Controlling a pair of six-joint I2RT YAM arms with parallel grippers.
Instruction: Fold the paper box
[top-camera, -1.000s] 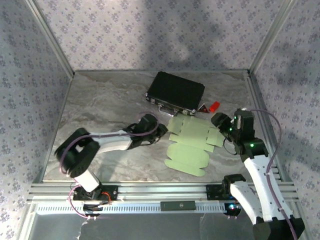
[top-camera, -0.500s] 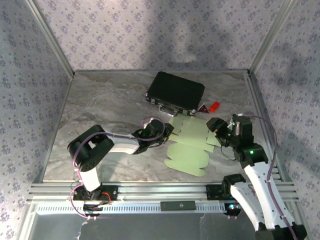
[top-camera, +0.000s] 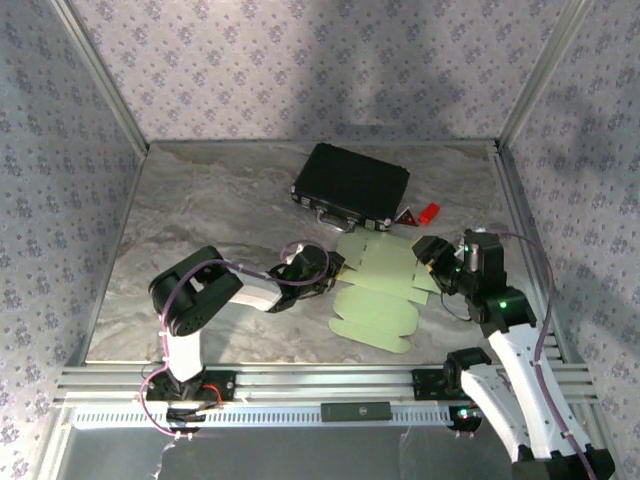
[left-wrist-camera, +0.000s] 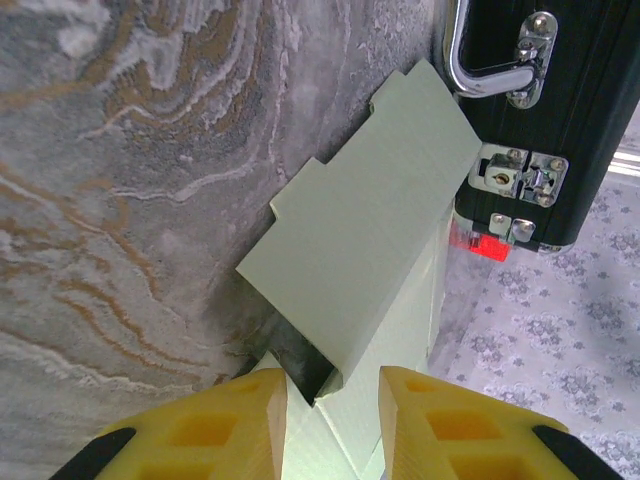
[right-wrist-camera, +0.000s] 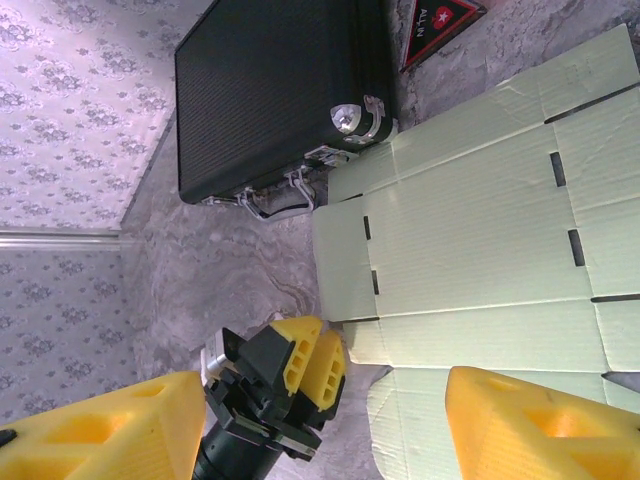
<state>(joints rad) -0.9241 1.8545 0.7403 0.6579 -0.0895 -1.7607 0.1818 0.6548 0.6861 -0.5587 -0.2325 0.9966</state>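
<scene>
Closing in from both sides, the two arms now bracket the paper box, still a flat pale green die-cut sheet on the bench just in front of the black latched case, its far corner almost under the case's handle. Over the past second the left gripper has come down to the sheet's left edge, on the near side of the case. Its jaws stand a little apart, with the corner of a stepped flap poking into the gap. That flap appears to ride slightly off the marble, with shadow beneath it, but the jaws have not pinched it. The right gripper hovers over the sheet's opposite edge, near the case's right-hand corner, and has barely moved in the last half second. Its jaws are spread wide and hold nothing.

The sheet itself has not shifted, and no panel has been creased. The arms' approach looks finished and the folding has not begun. The likely first fold is the left flap, turned up along its score line while the right arm steadies the sheet. Thin card could skid toward the case if it is pushed rather than lifted.
</scene>
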